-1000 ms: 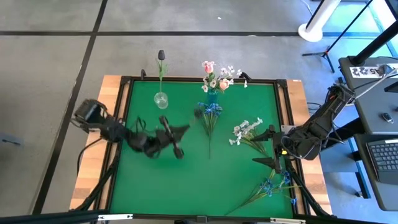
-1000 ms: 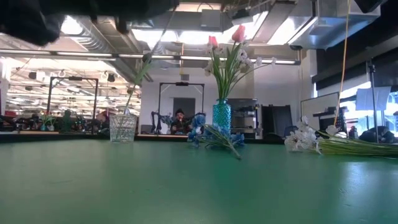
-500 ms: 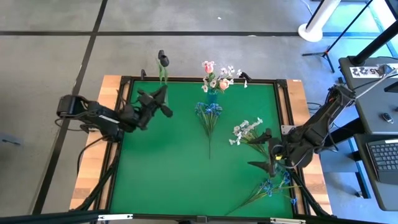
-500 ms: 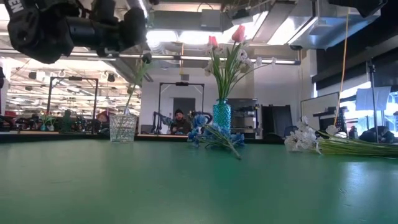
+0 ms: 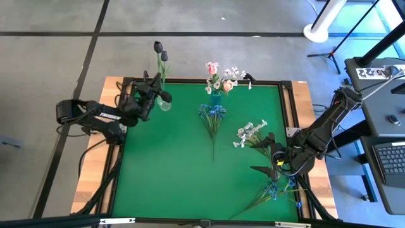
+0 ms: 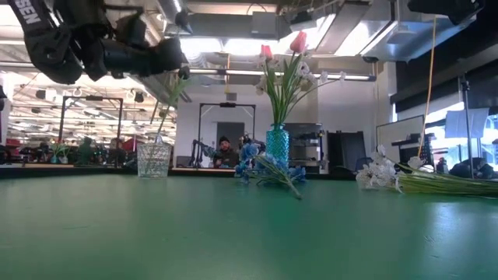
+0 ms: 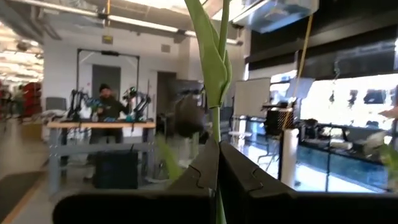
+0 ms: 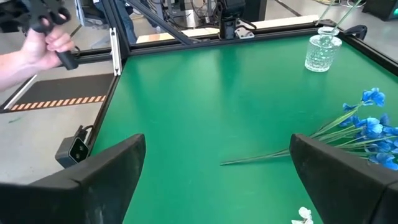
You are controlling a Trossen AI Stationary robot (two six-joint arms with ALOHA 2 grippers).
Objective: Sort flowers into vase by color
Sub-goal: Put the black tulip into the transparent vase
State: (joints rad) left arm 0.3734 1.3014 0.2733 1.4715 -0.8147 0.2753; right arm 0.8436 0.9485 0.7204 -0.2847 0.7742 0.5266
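Observation:
My left gripper (image 5: 154, 96) is at the table's far left, right beside the clear glass vase (image 5: 164, 104), and is shut on a dark tulip (image 5: 157, 45). A second dark tulip (image 5: 164, 56) stands in that vase. The blue vase (image 5: 216, 98) at the far edge holds pink tulips and white blossoms. A blue flower (image 5: 213, 119) lies flat in front of it. A white spray (image 5: 251, 133) and more blue flowers (image 5: 277, 188) lie at the right. Between those two my right gripper (image 5: 265, 154) hovers open and touches nothing. My left gripper pinches the dark tulip's green stem (image 7: 216, 135) between its two fingers, below the leaves. The fingers come about level from the near left and lie across the stem. The tulip is lifted clear and stands roughly upright, its bud high above the fingers.
The green mat is framed by a black rail (image 5: 202, 81), with wooden strips along both sides. In the right wrist view a person's hand (image 8: 38, 48) holds a device beyond the table's edge. The mat's middle and near left (image 5: 164, 171) are bare.
My left gripper has swung from the middle of the mat toward the far left corner and is still moving beside the glass vase. It stayed shut on the dark tulip and turned as it went. The tulip's bud now stands beside the one in the vase.

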